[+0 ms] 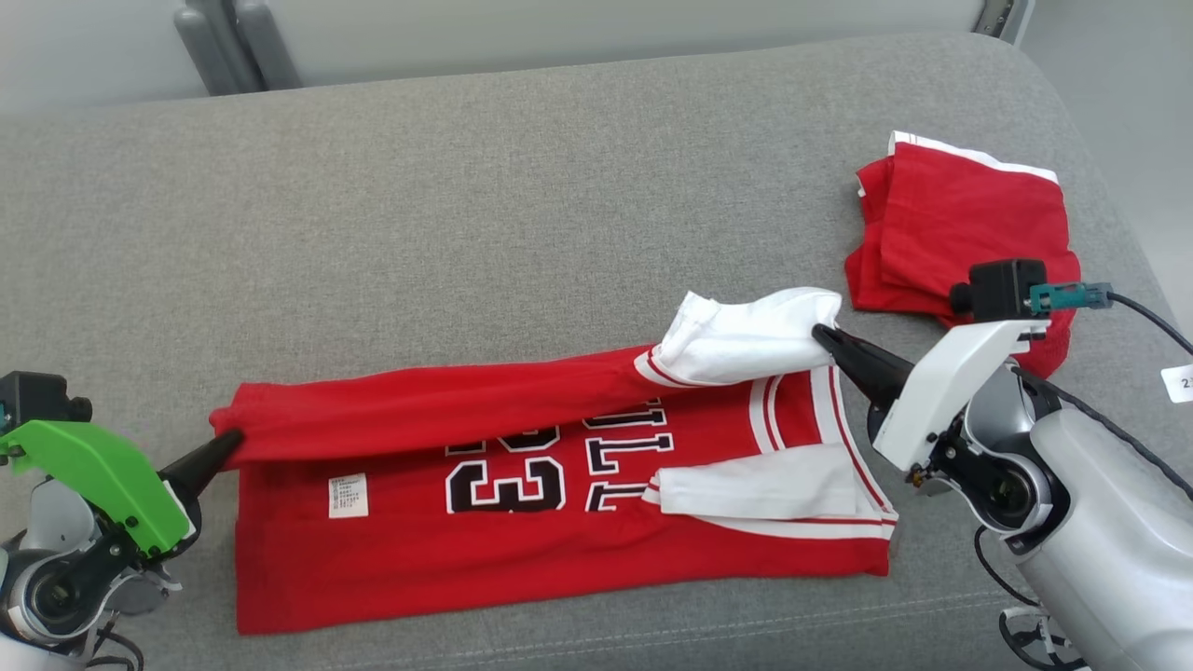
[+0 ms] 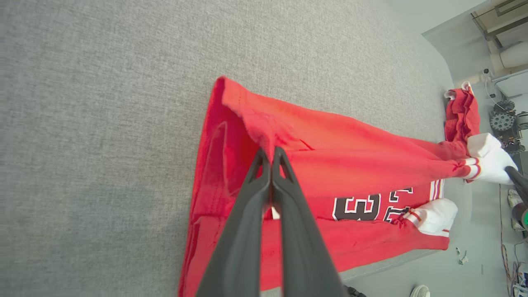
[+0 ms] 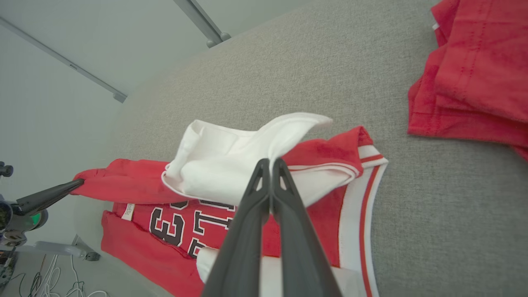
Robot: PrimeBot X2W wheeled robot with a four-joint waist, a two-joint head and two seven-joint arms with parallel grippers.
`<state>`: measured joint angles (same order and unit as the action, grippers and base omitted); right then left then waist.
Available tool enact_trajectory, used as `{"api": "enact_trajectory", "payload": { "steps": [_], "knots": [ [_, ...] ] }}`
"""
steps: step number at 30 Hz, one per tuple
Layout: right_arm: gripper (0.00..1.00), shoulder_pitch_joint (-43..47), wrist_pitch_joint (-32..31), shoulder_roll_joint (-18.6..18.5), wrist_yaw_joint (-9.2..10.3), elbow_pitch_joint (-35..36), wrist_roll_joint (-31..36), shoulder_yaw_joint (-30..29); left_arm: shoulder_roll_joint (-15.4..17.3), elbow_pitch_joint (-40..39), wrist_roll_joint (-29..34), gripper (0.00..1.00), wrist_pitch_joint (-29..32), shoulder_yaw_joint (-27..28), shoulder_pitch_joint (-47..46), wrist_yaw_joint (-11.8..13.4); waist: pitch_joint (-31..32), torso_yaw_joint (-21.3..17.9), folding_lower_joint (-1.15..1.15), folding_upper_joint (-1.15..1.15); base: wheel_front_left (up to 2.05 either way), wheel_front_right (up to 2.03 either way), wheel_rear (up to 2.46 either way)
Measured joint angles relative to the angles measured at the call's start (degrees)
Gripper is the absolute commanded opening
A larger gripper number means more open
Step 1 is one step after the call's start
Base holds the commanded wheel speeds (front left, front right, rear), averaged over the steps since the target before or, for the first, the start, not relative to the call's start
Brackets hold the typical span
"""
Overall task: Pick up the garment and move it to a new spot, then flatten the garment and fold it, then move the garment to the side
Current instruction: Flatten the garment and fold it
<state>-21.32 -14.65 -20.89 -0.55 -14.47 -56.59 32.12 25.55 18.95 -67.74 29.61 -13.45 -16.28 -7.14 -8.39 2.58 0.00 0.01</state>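
Left gripper (image 1: 231,438): clenched on jersey (image 1: 522,559) hem — far edge folded over.
Right gripper (image 1: 822,334): clenched on jersey's white sleeve (image 1: 746,340).
Support: grey couch (image 1: 466,186).

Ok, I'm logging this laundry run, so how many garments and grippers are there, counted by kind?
1 jersey
1 folded red garment
2 grippers: left gripper, right gripper
Total: 4

The red jersey (image 1: 559,550) with white sleeves and a black 23 lies stretched across the grey cushion (image 1: 466,186), its far edge folded over.
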Motion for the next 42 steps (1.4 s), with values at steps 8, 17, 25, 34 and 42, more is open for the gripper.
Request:
{"api": "enact_trajectory", "payload": {
  "steps": [8, 17, 25, 34, 42],
  "knots": [
    [0.00, 3.20, -0.03, -0.52, 1.71, 3.72, -0.69, -0.30, 0.77, -1.11, -0.10, 0.00, 0.01, 0.18, 2.59, 0.00, 0.47, 0.15, 0.00, 0.00, 0.00, 0.00, 0.00],
    [0.00, 5.82, -0.35, -0.99, 3.20, 6.71, -1.40, -0.36, 1.23, -2.56, -0.15, 0.00, 0.00, 0.31, 3.74, 0.00, -1.24, 0.13, 0.00, 0.00, 0.00, 0.00, 0.00],
    [0.00, 9.02, -0.33, -1.33, 3.71, 7.25, -1.65, -0.41, 1.22, -2.54, -0.14, 0.00, 0.09, -0.87, 5.28, 0.00, 0.34, 0.30, 0.00, 0.00, 0.00, 0.00, 0.00],
    [0.00, 11.65, -0.34, -1.65, 4.82, 10.07, -2.47, -0.54, 2.20, -3.90, -0.14, 0.00, 1.62, -1.77, 8.44, 0.16, 1.47, 0.75, 0.00, 0.00, 0.00, 0.00, 0.00],
    [0.00, 12.17, -0.34, -1.69, 5.30, 11.48, -2.42, -0.65, 2.20, -5.44, -0.14, 0.20, 1.67, -1.58, 8.43, 1.10, -0.68, 1.12, 0.00, 0.00, 0.00, 0.00, 0.00]
  ]
}}
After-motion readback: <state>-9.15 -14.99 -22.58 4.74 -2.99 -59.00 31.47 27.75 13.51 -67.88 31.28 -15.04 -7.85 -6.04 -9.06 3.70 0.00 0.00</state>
